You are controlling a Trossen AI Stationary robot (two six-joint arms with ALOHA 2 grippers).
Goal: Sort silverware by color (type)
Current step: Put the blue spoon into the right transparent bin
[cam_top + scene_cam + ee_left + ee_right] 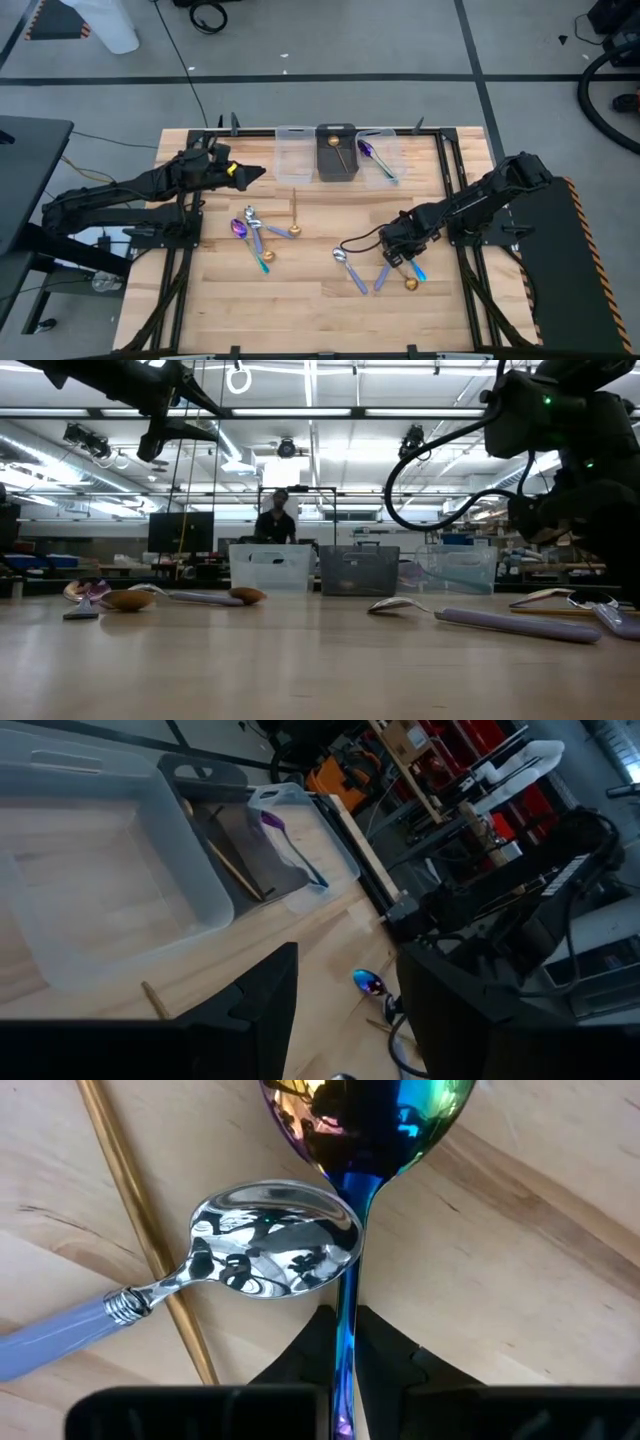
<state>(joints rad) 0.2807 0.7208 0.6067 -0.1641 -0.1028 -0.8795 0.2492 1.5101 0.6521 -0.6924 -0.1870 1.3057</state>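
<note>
my two arms are matte black and chunky-jointed. the left gripper [255, 174] has a yellow patch just behind its fingers; a black cable loops off behind the right gripper [398, 258].

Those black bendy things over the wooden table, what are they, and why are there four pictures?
They are two robot arms with two-finger grippers. One picture looks down from above, one looks across the table, and one camera rides on each wrist. Spoons in silver, gold and rainbow lie scattered on the wood, and three small bins wait at the back. The right gripper is pinching a rainbow spoon by its handle, beside a silver spoon. The left gripper hangs open near the bins, holding nothing.
</note>
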